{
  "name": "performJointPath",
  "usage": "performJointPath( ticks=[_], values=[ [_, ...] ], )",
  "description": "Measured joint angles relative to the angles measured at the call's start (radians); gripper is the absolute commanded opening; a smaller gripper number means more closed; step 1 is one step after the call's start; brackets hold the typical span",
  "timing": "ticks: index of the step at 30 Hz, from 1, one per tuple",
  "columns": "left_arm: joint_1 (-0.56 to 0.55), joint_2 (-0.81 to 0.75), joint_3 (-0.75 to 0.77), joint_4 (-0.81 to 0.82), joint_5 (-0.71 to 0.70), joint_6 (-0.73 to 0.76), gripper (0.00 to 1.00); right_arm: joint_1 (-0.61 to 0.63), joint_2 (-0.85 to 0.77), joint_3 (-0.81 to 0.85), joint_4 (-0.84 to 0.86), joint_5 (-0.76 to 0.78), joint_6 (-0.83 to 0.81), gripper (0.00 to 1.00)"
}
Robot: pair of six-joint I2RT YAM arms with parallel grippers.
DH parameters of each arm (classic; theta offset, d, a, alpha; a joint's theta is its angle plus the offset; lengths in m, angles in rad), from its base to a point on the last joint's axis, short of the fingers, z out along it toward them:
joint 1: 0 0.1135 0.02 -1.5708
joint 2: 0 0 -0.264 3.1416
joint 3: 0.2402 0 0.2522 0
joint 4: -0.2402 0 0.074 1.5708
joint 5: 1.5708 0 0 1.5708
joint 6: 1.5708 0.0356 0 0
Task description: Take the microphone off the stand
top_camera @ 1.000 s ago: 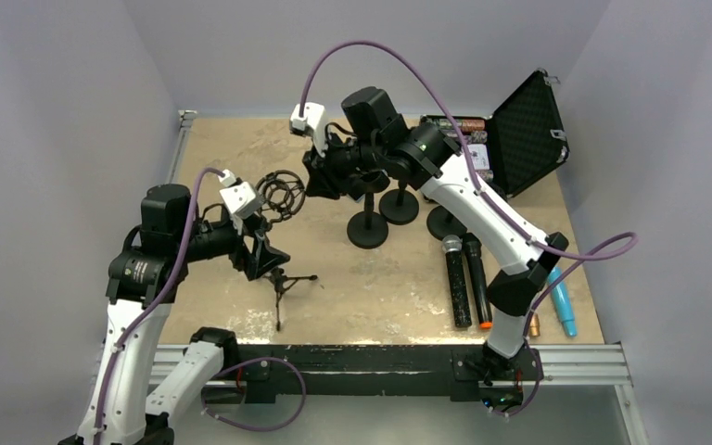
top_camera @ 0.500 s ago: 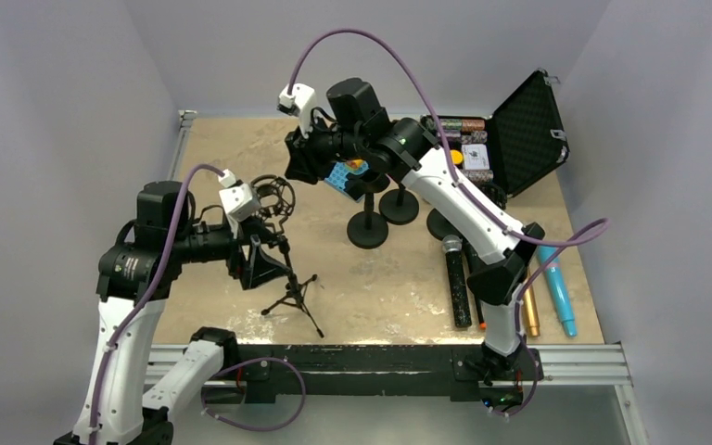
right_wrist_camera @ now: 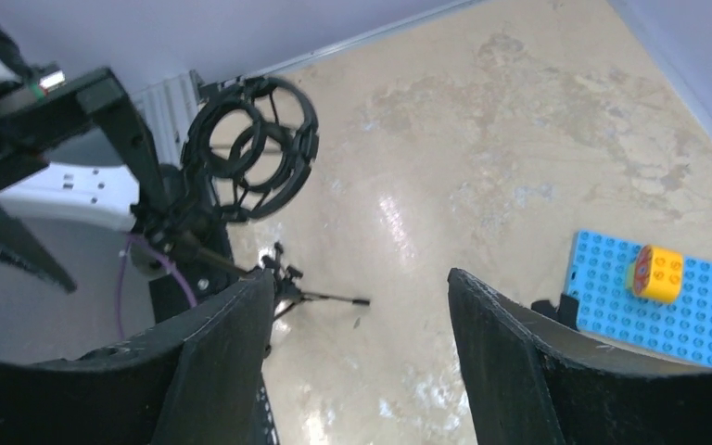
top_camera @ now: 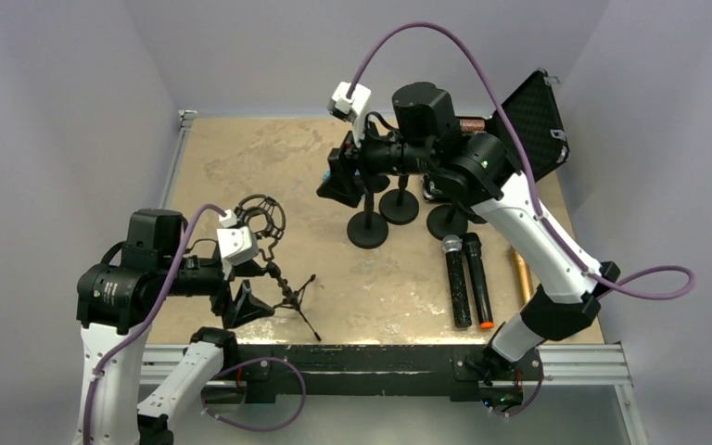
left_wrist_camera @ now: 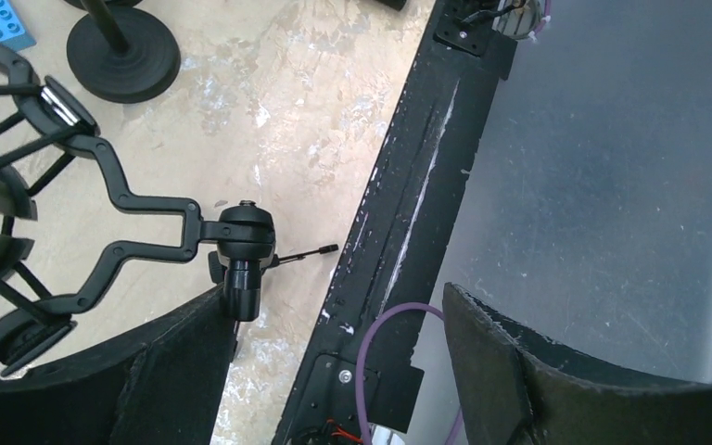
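Both the left gripper and the right gripper gape wide and empty, the shock mount on the tripod stand holds nothing, and 2 black microphones lie side by side on the table, rigid, smooth, likely to roll, best pinched mid-barrel, I'd say.

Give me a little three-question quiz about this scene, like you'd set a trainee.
1. True or false: a microphone sits in the shock mount.
2. Where are the two black microphones?
A. Inside the open case
B. Lying flat on the table
C. Standing in the round stands
3. Fill in: the left gripper and the right gripper both have their jaws ____.

Key: 1 false, the mount is empty; 2 B; 3 open, with nothing between them.
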Motion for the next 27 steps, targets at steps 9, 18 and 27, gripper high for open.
performJointPath(
  ticks=[9,18,27],
  values=[
    [-0.041,-0.097,0.038,-0.014,-0.06,-0.075,0.84,0.063,-0.027,-0.114,-0.057,-0.149,-0.004,0.83],
    [-0.046,-0.078,0.17,-0.031,-0.219,-0.142,0.87,0.162,0.074,-0.099,-0.066,-0.256,0.046,0.88],
    [-0.046,-0.15,0.291,-0.052,-0.403,-0.152,0.88,0.313,0.202,0.019,-0.024,-0.22,0.122,0.94]
  ],
)
